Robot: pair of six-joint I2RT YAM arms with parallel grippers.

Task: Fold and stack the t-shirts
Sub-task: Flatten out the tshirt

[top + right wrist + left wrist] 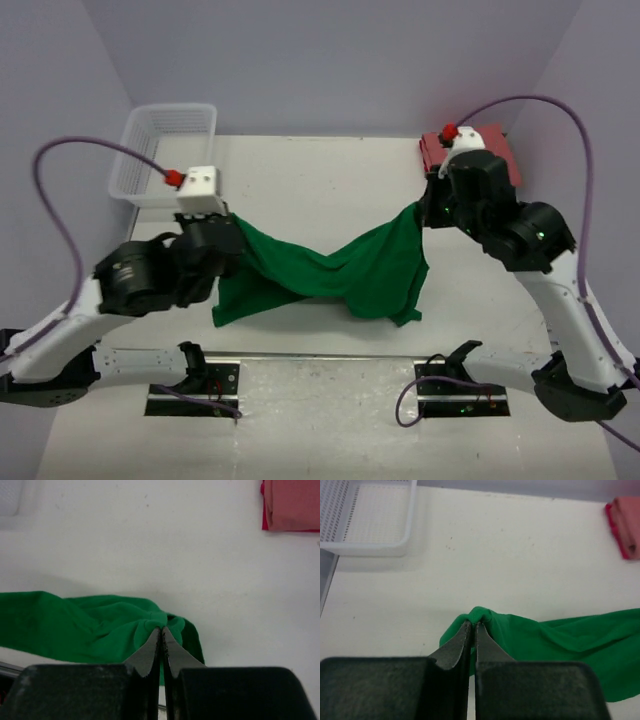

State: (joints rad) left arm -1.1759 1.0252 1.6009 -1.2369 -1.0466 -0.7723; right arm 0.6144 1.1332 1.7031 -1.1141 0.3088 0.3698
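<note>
top external: left tool [473,625] and right tool [161,629] each pinch the green t-shirt [340,275] over white table [320,180], lilac walls [330,60]

A bright green plain cloth t-shirt [340,270] is one solid colour with no print, set against a matte off-white table [320,180]. A folded salmon-red cloth shirt [500,145] is pink on top with a deeper red edge (clearest in the wrist views). The white plastic mesh basket [128,165] has a fine grid of holes. The left gripper [472,625] and right gripper [161,629] are dark grey. Purple cables [540,98] and small red knobs [173,178] stand out against pale lavender walls [330,60].
</note>
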